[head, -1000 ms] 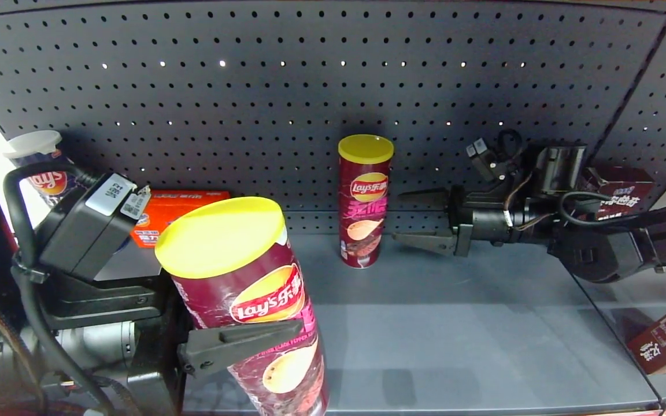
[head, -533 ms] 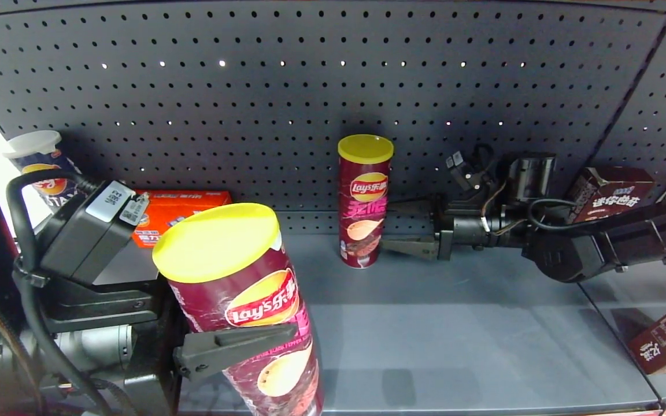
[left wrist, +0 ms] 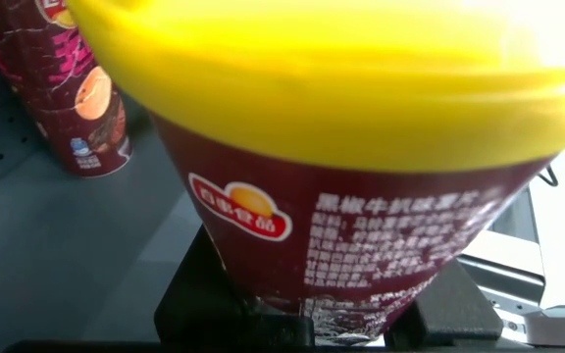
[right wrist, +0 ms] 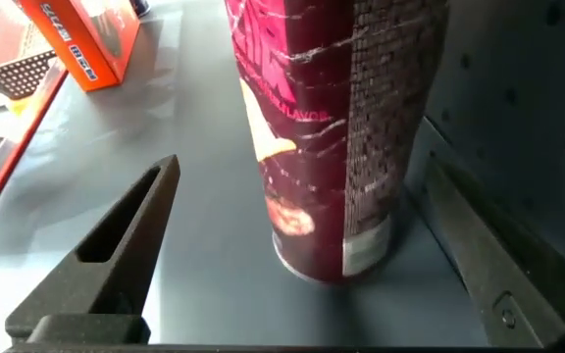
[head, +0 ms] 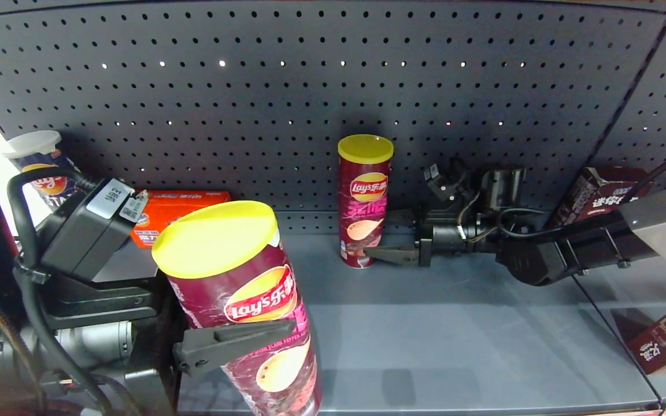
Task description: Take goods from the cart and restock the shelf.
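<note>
Head view, left gripper: we see the left gripper [head: 255, 341] clamped on the held can [head: 240, 289], one dark finger [head: 235, 345] lying across its maroon side below the yellow lid [head: 215, 238].
Head view, held can: it is tilted at the front left of the shelf [head: 454, 323]; its base runs out of the picture, so we cannot tell whether it touches the shelf.
Head view, standing can: the standing can [head: 365, 202] is upright at the back of the shelf, close to the pegboard wall [head: 310, 86].
Head view, right gripper: the right gripper [head: 382, 236] comes in from the right, low beside the standing can, its fingers spread.
Head view, surroundings: an orange box [head: 180, 211] and a blue can [head: 41, 162] sit at the back left; brown boxes [head: 605, 193] sit at the right.
Left wrist view: the held can [left wrist: 381, 226] is close before us under its yellow lid [left wrist: 341, 78]; the standing can [left wrist: 77, 98] is farther off on the shelf [left wrist: 57, 255].
Right wrist view: the right gripper [right wrist: 312, 260] is wide apart, one finger [right wrist: 116, 265] on each side of the standing can [right wrist: 341, 137], with a gap showing on both sides.
Right wrist view, beyond: the orange box [right wrist: 77, 39] lies past the can on the shelf [right wrist: 165, 147].
</note>
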Tool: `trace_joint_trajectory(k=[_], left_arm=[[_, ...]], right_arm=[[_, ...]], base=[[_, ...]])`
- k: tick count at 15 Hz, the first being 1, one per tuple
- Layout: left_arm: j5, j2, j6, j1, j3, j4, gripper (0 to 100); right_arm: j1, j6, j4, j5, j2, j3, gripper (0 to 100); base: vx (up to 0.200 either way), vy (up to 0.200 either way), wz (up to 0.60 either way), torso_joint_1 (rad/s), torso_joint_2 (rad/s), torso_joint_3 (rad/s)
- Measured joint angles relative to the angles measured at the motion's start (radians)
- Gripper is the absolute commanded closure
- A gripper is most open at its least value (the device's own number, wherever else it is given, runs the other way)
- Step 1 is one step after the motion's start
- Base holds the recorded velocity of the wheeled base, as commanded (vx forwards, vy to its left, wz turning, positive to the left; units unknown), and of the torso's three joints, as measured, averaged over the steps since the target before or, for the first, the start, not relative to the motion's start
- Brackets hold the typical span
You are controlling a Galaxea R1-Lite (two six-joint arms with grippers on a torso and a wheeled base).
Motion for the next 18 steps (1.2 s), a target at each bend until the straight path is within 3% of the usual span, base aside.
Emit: trace_joint_trajectory(k=[6, 7, 14, 18], left_arm=[[0.000, 0.001, 0.000, 0.009, 0.001, 0.000, 100], [0.000, 0.001, 0.000, 0.009, 0.002, 0.000, 100], [0.000, 0.001, 0.001, 0.009, 0.005, 0.000, 100], [0.000, -0.004, 0.001, 0.009, 0.004, -0.001, 100]], right_arm=[[0.038, 0.001, 0.000, -0.018, 0.070, -0.093, 0], [0.043, 0.001, -0.011, -0.023, 0.078, -0.099, 100], [0.064, 0.006, -0.044, -0.071, 0.049, -0.043, 100], [0.089, 0.006, -0.051, -0.146, -0.079, 0.101, 100]], base=[[0.000, 0.000, 0.00, 0.000, 0.00, 0.000], [0.000, 0.000, 0.00, 0.000, 0.00, 0.000], [0.000, 0.000, 0.00, 0.000, 0.00, 0.000], [0.000, 0.000, 0.00, 0.000, 0.00, 0.000]])
